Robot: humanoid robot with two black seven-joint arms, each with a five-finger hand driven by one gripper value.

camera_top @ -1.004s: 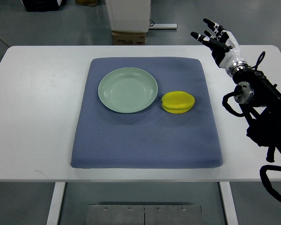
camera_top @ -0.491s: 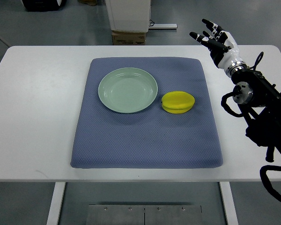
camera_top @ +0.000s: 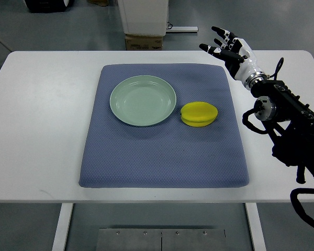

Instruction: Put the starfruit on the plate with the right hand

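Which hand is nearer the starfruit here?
Right. The right hand hovers open beyond the mat's far right corner, up-right of the starfruit. The left hand is not in view.

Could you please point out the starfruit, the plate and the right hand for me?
starfruit (camera_top: 199, 113), top view, centre of its top.
plate (camera_top: 143, 100), top view, bare middle.
right hand (camera_top: 231, 49), top view, palm, fingers spread.

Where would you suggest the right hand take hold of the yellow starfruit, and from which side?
Probably from above, fingers straddling the starfruit's shorter width: it lies low and flat on the blue mat, its top clear. The open right hand would come from the right, away from the plate.
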